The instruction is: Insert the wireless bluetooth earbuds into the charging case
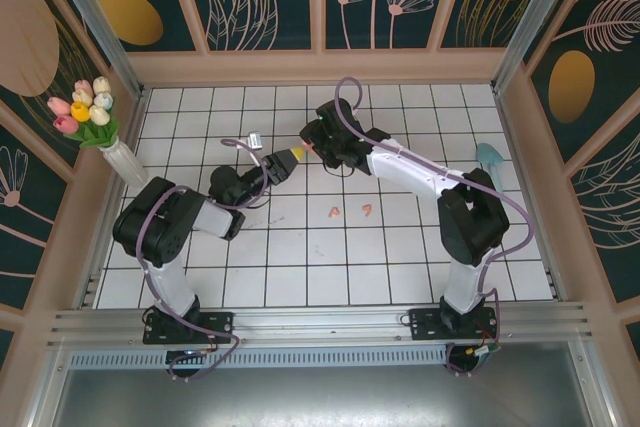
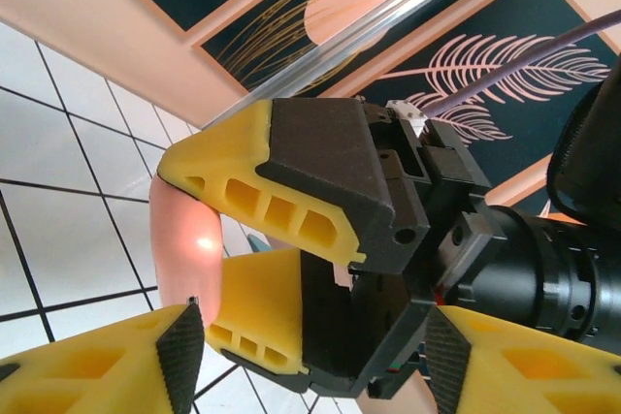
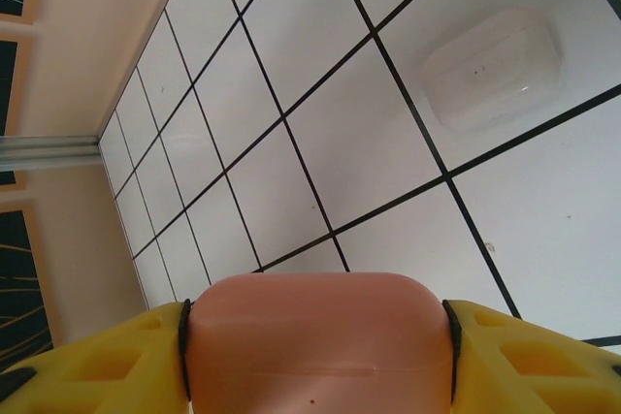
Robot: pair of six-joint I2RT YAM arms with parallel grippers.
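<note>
The right jaws clamp the closed pink charging case above the worktop, probably presenting it so the left jaws, gaping wide beside it, can open it; two salmon-pink earbuds lie mid-worktop.

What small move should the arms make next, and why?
Probably the left tool should secure the pink case so that its lid can be lifted: the right tool clamps the case, which looks closed, and two pink earbuds lie loose on the tiles.
</note>
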